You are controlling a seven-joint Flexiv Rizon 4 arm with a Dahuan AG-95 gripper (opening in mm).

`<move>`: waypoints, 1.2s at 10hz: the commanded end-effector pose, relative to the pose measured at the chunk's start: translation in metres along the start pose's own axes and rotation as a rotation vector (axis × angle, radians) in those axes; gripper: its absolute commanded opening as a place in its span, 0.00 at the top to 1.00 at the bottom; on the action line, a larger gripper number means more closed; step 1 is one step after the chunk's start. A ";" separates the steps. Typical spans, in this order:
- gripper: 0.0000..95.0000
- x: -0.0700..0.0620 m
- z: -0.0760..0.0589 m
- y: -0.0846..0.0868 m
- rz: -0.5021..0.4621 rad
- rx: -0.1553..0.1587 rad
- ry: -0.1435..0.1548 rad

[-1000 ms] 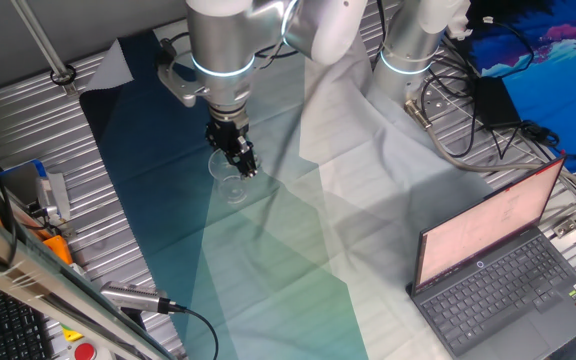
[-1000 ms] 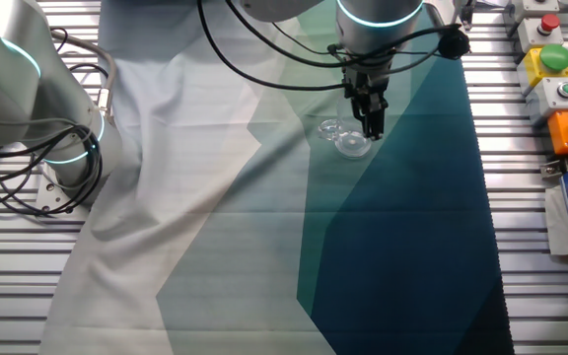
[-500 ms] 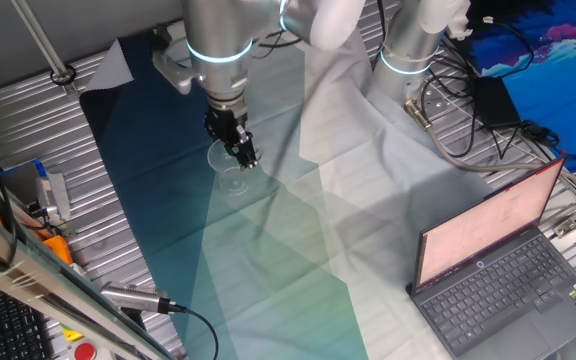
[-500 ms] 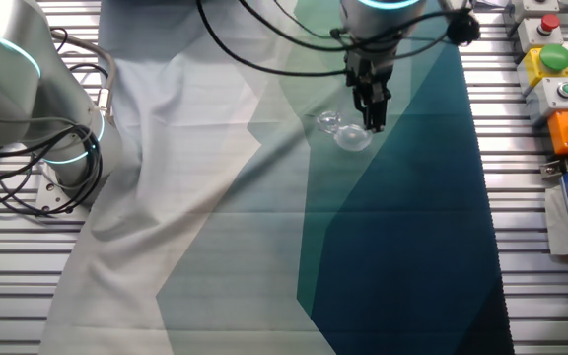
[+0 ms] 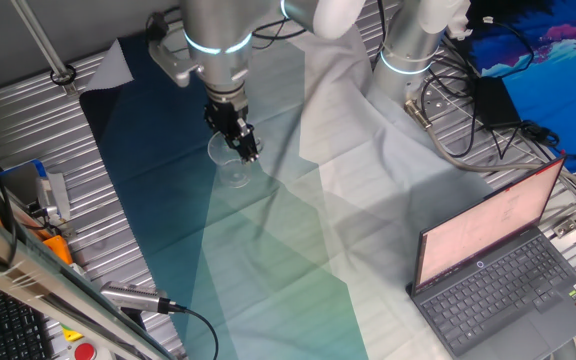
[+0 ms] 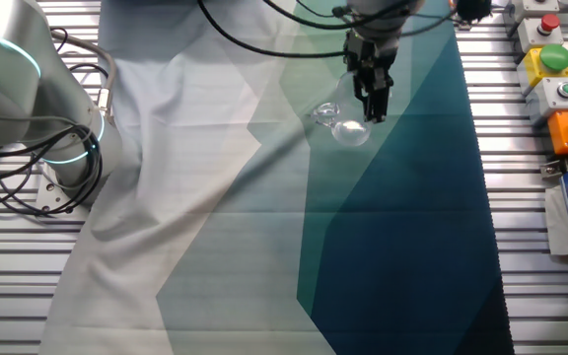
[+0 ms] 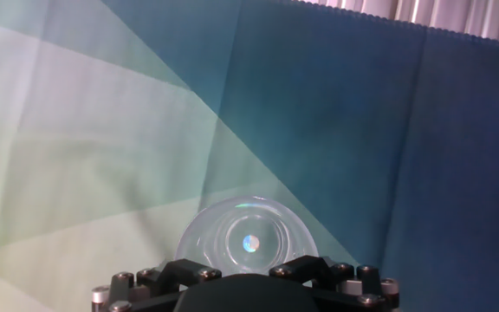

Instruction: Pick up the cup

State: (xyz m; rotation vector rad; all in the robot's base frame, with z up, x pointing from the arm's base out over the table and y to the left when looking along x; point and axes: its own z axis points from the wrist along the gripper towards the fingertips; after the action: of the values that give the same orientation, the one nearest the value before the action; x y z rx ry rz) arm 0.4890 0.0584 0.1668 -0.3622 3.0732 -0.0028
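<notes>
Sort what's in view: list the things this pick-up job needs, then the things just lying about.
Needed for the job:
- cup
- gripper, shut on the cup
- patterned cloth beneath it

Just lying about:
- laptop
- second robot arm
- button boxes
- cables

The gripper [image 5: 246,150] has climbed toward the top of the frame in both fixed views, and more of the arm has left the picture. The cup [image 5: 230,166] has risen with it, held at the fingertips, now higher over the cloth [image 5: 268,260].
</notes>
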 end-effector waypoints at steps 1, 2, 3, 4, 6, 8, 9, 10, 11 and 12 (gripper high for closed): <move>1.00 0.000 -0.001 0.000 0.004 0.006 0.001; 1.00 0.000 0.000 0.001 0.005 0.006 0.000; 1.00 0.000 0.000 0.001 0.005 0.005 0.001; 1.00 0.000 0.000 0.001 0.005 0.005 0.000; 1.00 0.001 0.000 0.001 0.005 0.005 0.001; 1.00 0.001 0.000 0.001 0.056 -0.012 -0.004; 1.00 0.001 0.000 0.001 0.056 -0.013 -0.004; 1.00 0.001 -0.001 0.001 0.054 -0.017 -0.005; 1.00 0.001 -0.002 0.002 0.054 -0.023 -0.006; 1.00 0.001 -0.003 0.002 0.058 -0.029 -0.008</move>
State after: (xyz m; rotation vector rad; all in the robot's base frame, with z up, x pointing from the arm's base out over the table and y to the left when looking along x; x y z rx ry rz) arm 0.4874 0.0594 0.1702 -0.2727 3.0765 0.0470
